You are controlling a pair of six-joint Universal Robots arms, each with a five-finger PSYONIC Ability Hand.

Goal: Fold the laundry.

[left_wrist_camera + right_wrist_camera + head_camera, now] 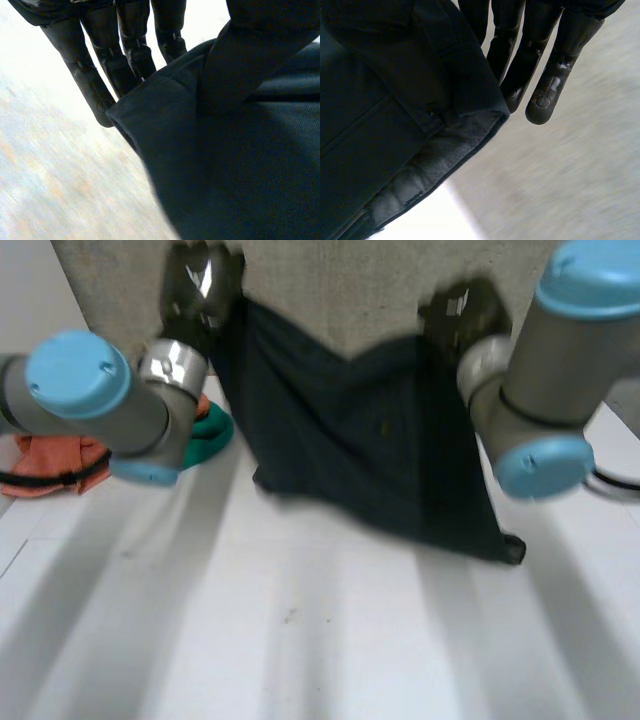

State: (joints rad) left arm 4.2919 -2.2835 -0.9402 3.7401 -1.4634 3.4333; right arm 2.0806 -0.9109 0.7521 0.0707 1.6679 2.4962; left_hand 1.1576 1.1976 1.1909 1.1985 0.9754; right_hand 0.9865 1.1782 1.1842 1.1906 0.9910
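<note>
left hand (200, 285) and right hand (462, 312) each pinch a top corner of the hanging dark navy fabric garment (370, 440); its lower edge meets the open white table (300, 640).

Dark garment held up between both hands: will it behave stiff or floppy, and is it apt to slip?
Probably floppy: the dark garment sags in a dip between the left hand and right hand. Likely not slippery: its weave looks matte, and a thick seamed edge lies by the right hand's fingers. It may swing.

dark cloth (380, 460) 1 | orange cloth (50, 465) 1 | teal item (212, 430) 1 | robot hands (200, 285) (460, 310) 2
</note>
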